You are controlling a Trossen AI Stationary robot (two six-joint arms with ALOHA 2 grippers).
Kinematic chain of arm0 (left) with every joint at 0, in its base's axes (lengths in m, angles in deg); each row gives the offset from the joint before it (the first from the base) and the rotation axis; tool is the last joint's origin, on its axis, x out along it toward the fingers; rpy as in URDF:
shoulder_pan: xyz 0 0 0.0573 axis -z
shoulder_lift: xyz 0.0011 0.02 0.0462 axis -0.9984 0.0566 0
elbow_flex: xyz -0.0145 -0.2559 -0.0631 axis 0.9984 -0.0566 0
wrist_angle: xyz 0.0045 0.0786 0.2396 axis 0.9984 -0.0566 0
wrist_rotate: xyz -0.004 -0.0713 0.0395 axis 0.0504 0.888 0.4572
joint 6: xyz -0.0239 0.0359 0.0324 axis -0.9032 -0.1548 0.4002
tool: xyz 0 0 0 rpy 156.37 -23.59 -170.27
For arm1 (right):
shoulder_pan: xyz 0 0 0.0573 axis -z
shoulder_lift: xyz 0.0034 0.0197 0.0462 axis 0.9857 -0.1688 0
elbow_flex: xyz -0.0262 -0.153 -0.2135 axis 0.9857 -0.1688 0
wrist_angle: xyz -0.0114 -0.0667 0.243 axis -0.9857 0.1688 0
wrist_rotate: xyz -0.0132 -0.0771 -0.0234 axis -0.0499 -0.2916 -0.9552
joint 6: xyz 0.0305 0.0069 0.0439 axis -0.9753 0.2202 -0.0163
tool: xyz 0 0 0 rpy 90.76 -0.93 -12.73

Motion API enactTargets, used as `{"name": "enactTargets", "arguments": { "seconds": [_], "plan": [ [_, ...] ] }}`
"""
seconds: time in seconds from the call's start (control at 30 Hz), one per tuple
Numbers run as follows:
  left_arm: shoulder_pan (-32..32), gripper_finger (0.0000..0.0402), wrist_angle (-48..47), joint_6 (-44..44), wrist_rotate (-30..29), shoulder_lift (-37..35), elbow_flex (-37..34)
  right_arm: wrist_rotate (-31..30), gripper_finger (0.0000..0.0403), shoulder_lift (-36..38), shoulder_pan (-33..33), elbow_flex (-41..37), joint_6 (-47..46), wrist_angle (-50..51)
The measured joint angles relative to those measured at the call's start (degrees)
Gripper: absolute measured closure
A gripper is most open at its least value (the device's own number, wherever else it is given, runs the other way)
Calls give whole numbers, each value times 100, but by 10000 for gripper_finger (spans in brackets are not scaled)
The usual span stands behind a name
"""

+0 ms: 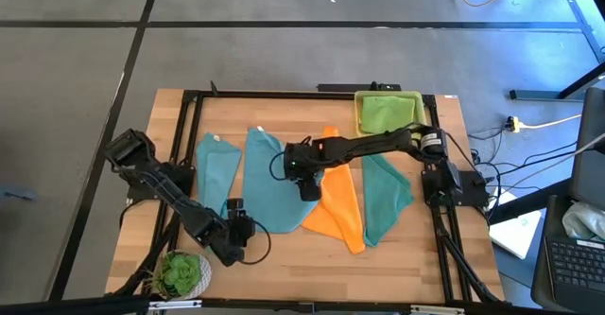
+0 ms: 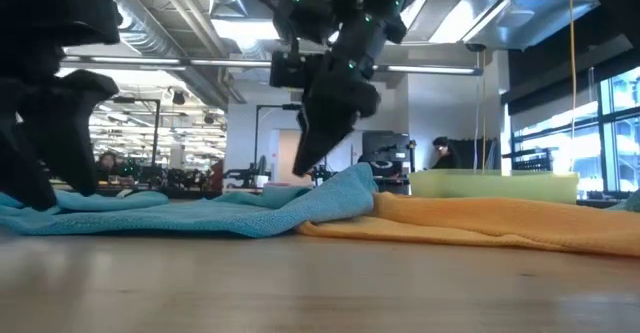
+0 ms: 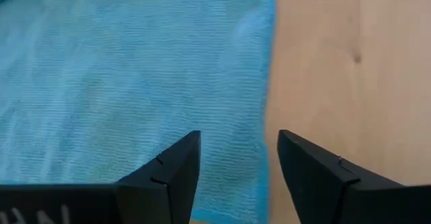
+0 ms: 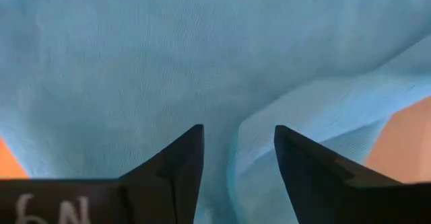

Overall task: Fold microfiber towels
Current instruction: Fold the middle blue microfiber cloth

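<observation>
Both claws over the blue towel (image 1: 269,187)

Right claw (image 4: 232,160) hangs spread over a raised fold beside the orange towel (image 1: 342,206); left claw (image 3: 236,170) is open at the towel's near edge on the desk (image 1: 416,249).

Even overhead light on the table (image 1: 312,249) in the high view, soft short shadows, low view backlit by bright ceiling strips (image 2: 440,18) and window glare, arms in near silhouette, foreground wood blurred, wrist views bright, cloth weave soft up close
</observation>
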Motion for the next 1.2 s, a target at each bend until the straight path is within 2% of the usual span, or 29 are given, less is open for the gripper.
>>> {"name": "enactTargets", "arguments": {
  "seconds": [0.13, 0.3, 0.43, 0.73, 0.87, 0.93, 1.2],
  "plan": [
    [-62, 211, 1, -60, 0, 0, -130, -54, 208, 4, 4, -373, 0, -325],
    [-64, 211, 39, -57, -2, 0, -151, -1196, 199, 4, -22, -529, 25, -570],
    [-62, 211, 66, -58, -2, 0, -151, -1806, 199, 2, -22, -590, 7, -872],
    [-30, 211, 99, -104, 3, 0, -151, -4387, 199, 2, 189, -346, 725, -788],
    [33, 211, 105, -202, 3, 0, -151, -5311, 199, 4, 641, -346, 287, -205],
    [69, 211, 103, -208, 3, 0, -151, -5328, 199, 43, 819, -354, -45, 139],
    [127, 211, 41, -417, 118, 0, -151, -4466, 199, 324, 979, -350, -465, 522]
  ]
}}
